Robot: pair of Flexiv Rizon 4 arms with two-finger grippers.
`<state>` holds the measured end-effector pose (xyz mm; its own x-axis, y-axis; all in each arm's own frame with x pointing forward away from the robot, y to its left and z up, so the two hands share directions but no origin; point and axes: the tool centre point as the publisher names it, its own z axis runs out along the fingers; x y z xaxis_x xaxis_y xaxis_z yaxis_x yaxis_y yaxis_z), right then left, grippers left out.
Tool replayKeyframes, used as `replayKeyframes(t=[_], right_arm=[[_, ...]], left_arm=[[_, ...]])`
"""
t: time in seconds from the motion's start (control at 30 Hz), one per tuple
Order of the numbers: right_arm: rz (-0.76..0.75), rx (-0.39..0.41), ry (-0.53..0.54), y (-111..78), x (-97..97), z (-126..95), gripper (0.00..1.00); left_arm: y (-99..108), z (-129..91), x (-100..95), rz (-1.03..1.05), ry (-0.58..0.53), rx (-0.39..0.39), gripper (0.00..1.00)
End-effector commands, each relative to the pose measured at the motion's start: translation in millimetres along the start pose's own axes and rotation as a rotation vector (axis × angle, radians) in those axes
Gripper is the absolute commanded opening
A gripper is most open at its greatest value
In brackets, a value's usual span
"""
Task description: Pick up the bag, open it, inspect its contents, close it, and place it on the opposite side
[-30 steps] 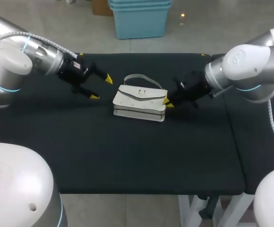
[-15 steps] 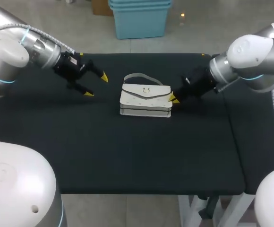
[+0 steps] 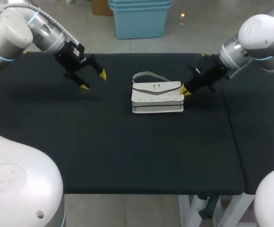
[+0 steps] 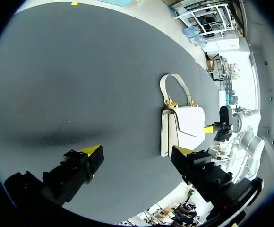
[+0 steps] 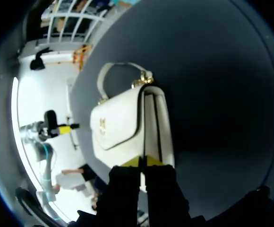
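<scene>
White bag [image 3: 157,98] (flap down) in R gripper [image 3: 186,91]

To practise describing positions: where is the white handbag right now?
In the head view the handbag lies on the black table, right of centre, its right end held in the right gripper; the open left gripper hovers far to its left.

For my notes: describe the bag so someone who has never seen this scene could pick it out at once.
On the black table, look right of the middle, where the right gripper comes in. The white handbag lies there, one end pinched between that gripper's yellow tips. It is the one pale thing on the dark surface, with a front flap, gold clasp and looped handle.
</scene>
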<state>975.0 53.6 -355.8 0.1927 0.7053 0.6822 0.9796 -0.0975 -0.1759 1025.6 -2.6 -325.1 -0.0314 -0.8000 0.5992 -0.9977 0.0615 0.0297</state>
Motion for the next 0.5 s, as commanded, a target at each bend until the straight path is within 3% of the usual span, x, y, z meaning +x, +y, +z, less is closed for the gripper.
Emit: replayKeyframes(t=[0.03,0.5], right_arm=[[0.000,0.013,-0.001,2.9,0.3,0.3,0.00],[-0.004,0.010,0.003,4.3,0.8,0.1,0.00]], left_arm=[[-3.8,0.6,-1.2,0.000,0.003,-0.023,1.00],[-5.2,0.3,-0.9,0.009,-0.023,-0.014,1.00]])
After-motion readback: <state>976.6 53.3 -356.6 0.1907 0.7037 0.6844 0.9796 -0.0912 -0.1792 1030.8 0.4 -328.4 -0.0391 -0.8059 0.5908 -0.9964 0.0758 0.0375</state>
